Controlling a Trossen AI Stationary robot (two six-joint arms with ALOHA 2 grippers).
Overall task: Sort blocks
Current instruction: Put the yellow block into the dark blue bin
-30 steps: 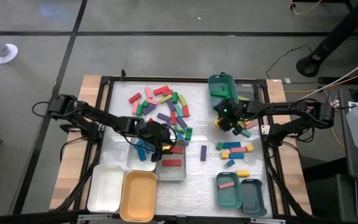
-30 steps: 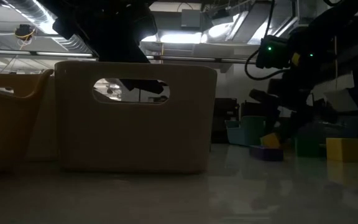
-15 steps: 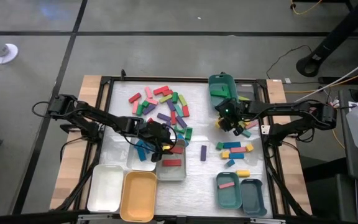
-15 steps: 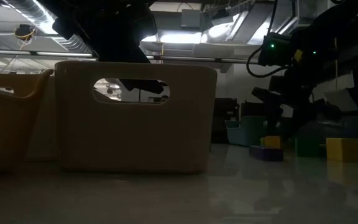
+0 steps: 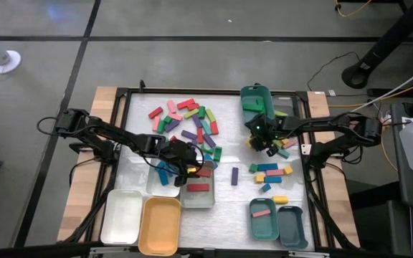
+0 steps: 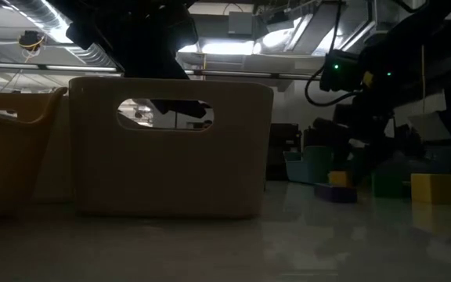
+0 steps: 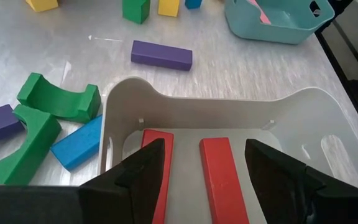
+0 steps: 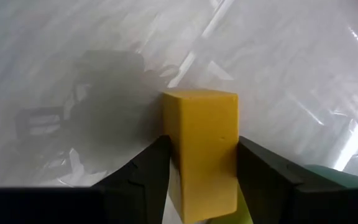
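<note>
My right gripper is shut on a yellow block just above the bare table, at the right of the middle; the low view shows the block close to the table top. My left gripper hangs open over a grey tray, in which two red blocks lie flat; nothing is between its fingers. A loose pile of mixed blocks lies at the far middle of the table. A few more blocks lie in a row near my right gripper. My right gripper pinches the yellow block by two opposite long sides between its two fingers. The fingers slant steeply down from above, and the block sticks out past their tips. I cannot tell whether its lower end touches the table.
A white tray and an orange tray stand at the near left, and two teal trays at the near right, one holding a pink block. A green bin stands at the far edge. A purple block and green arches lie beside the grey tray.
</note>
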